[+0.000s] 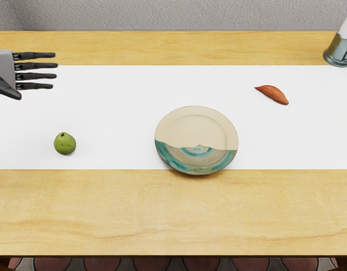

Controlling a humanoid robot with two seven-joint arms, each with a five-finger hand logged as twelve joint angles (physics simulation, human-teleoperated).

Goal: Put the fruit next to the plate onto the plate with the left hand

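White runner (117,96) crosses the wooden desk (173,209) from side to side, with wide bare stretches between things. The left hand (26,76) hangs at the picture's left edge, fingers straight and slightly spread, holding nothing. The green fruit (64,143) lies on the runner nearer the front edge, apart from the hand, well left of the plate (218,121).

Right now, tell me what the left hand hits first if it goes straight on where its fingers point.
Nothing near. The left hand points right, passing behind the pear and plate. Far along, it may graze the orange root or the cup; its height is unclear.
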